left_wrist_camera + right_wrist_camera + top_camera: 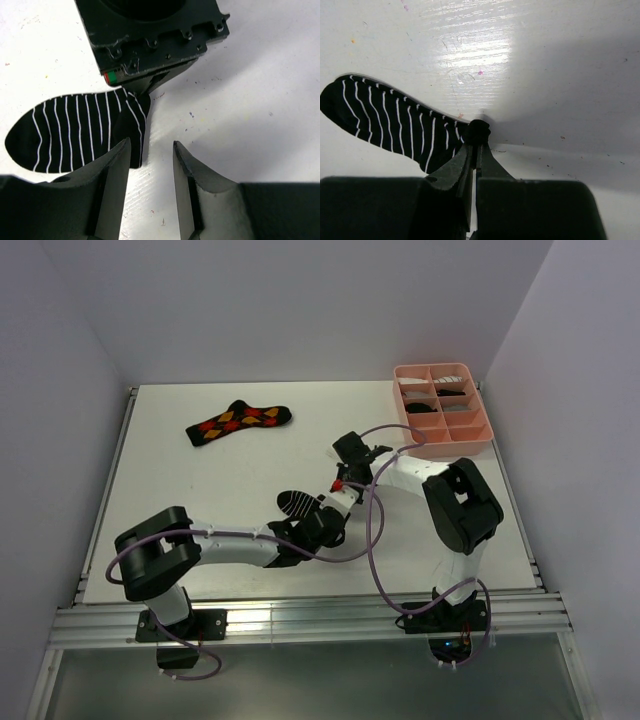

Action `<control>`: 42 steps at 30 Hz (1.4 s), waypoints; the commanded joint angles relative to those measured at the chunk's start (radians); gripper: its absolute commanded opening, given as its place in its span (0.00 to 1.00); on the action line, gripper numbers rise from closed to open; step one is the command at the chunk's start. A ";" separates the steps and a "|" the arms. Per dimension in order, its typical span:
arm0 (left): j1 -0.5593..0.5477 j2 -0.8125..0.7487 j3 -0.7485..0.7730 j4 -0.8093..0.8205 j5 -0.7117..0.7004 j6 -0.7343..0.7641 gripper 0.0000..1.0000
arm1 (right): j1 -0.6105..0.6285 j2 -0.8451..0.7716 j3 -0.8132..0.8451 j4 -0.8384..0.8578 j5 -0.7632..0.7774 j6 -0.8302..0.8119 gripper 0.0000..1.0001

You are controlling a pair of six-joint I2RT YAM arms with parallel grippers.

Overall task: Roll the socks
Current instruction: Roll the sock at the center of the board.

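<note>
Black with thin white stripes, the striped sock lies flat on the white surface, near the middle and a little toward the near edge, between the two arms. In the right wrist view its rounded end points left, while its other end narrows to a bunched tip. The right gripper is clamped on that tip, its jaws pressed together with only the pinched fabric between them, low against the surface. The left wrist view shows the same pinch at the sock's upper corner, under the right gripper's dark body.

The left gripper faces it from the opposite side, jaws parted with a strip of bare surface between them. One finger overlaps the sock's folded edge in that view and the other is clear of the fabric, so it grips nothing. From overhead, the two grippers are close together at the sock's right end.

The argyle sock, black with red, orange and yellow diamonds, lies stretched out flat toward the far left of the surface, well apart from both grippers. A pink tray with compartments sits at the far right corner. Dark and pale things lie in some compartments, too small to tell.
</note>
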 commanded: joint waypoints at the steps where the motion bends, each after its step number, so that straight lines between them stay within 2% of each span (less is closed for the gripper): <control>1: -0.005 0.016 0.047 0.009 -0.031 0.011 0.43 | 0.005 0.027 0.018 -0.031 0.000 -0.012 0.00; 16: -0.005 0.136 0.064 -0.072 -0.094 -0.046 0.43 | 0.005 0.030 -0.018 -0.006 -0.020 0.002 0.00; 24: 0.007 0.180 0.068 -0.140 -0.058 -0.103 0.39 | 0.005 0.028 -0.024 0.006 -0.028 0.006 0.00; 29: 0.040 0.180 0.055 -0.179 -0.042 -0.153 0.31 | 0.005 0.005 -0.059 0.075 -0.066 0.015 0.00; 35: 0.075 0.180 0.053 -0.206 -0.010 -0.178 0.10 | 0.005 -0.030 -0.094 0.162 -0.100 0.017 0.00; 36: 0.079 0.180 0.052 -0.207 -0.008 -0.180 0.01 | 0.004 -0.038 -0.099 0.175 -0.104 0.016 0.00; 42: 0.122 0.116 0.024 -0.195 0.076 -0.207 0.01 | -0.002 -0.120 -0.160 0.316 -0.117 0.022 0.00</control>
